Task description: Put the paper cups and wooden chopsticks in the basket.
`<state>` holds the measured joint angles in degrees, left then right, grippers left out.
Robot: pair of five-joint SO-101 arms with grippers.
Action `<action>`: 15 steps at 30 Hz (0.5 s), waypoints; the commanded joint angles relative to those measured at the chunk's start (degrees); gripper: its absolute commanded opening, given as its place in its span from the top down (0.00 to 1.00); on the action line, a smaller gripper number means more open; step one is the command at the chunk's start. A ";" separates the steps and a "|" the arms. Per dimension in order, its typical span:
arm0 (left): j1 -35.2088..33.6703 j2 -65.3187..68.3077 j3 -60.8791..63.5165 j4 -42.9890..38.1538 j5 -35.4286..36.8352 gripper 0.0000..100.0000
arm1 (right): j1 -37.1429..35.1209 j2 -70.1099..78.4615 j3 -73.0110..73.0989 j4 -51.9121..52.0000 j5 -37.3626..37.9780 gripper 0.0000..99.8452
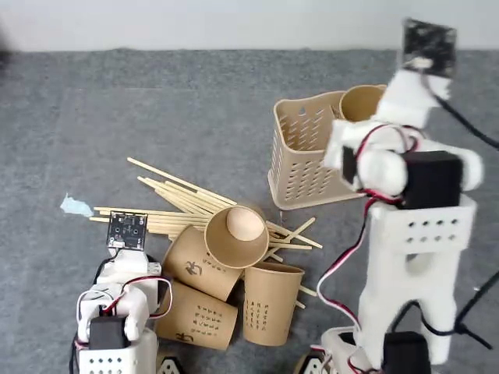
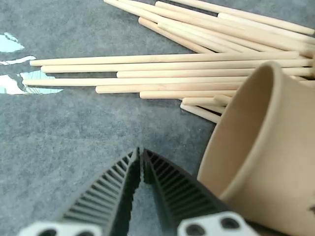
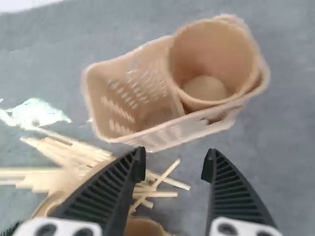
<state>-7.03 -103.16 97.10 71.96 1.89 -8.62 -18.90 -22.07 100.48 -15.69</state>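
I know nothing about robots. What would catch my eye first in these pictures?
A jumble of paper cups lies over a fan of wooden chopsticks in the middle of the table. Beyond it stands a tan basket with one cup inside, the right gripper open close by.

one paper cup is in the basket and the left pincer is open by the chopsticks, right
No: the left pincer is shut, empty, as the left wrist view shows. The paper cup in the basket and the nearby chopsticks are as you say.
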 commanded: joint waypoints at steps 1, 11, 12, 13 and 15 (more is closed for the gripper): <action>-0.09 -0.88 -0.57 0.18 -0.09 0.99 | -3.47 -3.30 1.85 2.42 -0.26 0.81; -0.09 -0.88 -0.57 0.18 -0.09 0.99 | -26.33 -23.34 29.27 2.15 -0.26 0.81; -0.09 -0.88 -0.57 0.18 -0.09 0.99 | -28.18 -24.84 32.26 1.19 -0.26 0.81; -0.09 -0.88 -0.57 0.18 -0.09 0.99 | -29.32 -26.07 34.90 -0.31 -0.26 0.81; -0.09 -0.88 -0.57 0.18 -0.09 0.99 | -29.85 -27.65 39.47 -3.47 -0.18 0.81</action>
<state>-7.03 -103.16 97.10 71.96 1.89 -36.57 -43.08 12.40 99.96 -15.69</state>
